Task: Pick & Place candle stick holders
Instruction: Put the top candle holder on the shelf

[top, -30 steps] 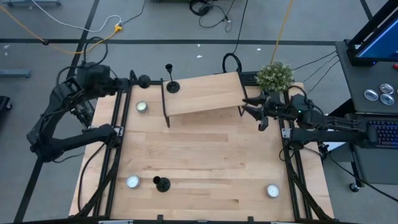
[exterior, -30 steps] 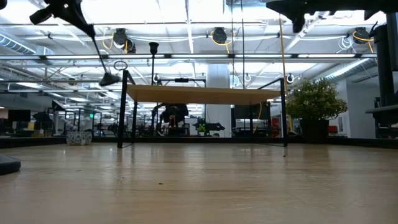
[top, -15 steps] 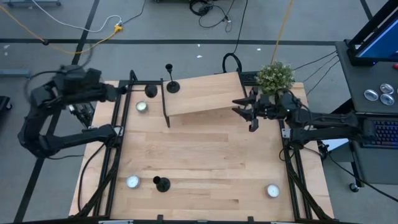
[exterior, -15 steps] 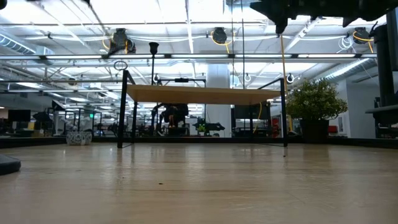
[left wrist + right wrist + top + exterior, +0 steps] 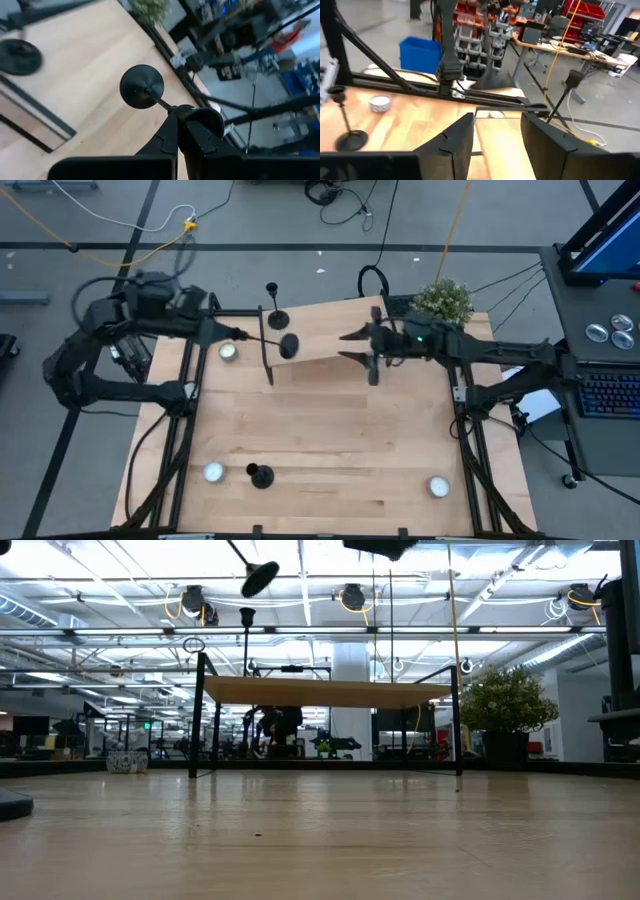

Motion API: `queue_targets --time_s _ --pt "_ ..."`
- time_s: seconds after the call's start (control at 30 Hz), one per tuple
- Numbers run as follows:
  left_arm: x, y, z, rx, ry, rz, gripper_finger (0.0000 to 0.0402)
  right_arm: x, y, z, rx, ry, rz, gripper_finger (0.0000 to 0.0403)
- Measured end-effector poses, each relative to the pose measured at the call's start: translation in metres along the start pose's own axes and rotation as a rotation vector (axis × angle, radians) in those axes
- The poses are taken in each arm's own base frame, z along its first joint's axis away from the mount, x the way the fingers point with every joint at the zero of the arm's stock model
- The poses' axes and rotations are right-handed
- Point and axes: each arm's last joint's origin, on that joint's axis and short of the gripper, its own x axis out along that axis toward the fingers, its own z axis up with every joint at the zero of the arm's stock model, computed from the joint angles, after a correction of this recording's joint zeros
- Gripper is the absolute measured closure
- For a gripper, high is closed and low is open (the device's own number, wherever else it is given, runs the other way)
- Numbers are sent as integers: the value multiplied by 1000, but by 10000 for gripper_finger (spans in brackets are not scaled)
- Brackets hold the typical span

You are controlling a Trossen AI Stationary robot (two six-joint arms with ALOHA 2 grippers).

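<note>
The bench (image 5: 330, 440) is pale, smooth matt wood, as is the shelf (image 5: 325, 330), while the candlestick (image 5: 262, 475) at 7 o'clock looks matt black metal.

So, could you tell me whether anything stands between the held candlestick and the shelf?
Nothing visible lies directly between them. The held candlestick, in the left end effector, is over the shelf at its left end. A second candlestick stands close beside it, and the right end effector hovers over the middle.
</note>
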Motion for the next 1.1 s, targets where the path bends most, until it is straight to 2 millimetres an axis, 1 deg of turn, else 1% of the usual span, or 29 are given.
queue_targets --time_s 0.1,0.23,0.33,0.5,0.57,0.67,0.77,0.97,1.1 --pt "18 -5 1 18 48 -14 396 14 -4 15 -33 47 7 229" --pt "37 -11 1 36 91 -26 396 33 -8 25 -37 108 23 211" --pt "49 -16 3 53 94 -50 396 45 -9 27 -34 133 35 195" --pt "63 -20 5 64 99 -69 396 60 -2 24 -6 158 64 164" --pt "71 -20 5 63 115 -59 396 64 3 24 -5 155 95 154" --pt "80 -18 6 57 133 -43 396 63 8 26 -1 144 131 146" --pt "90 -19 6 60 142 -41 396 63 8 26 55 144 133 145" --pt "112 -28 8 94 132 -102 396 63 8 26 129 147 146 145" --pt "120 -29 6 100 141 -99 396 63 9 24 169 172 154 150"
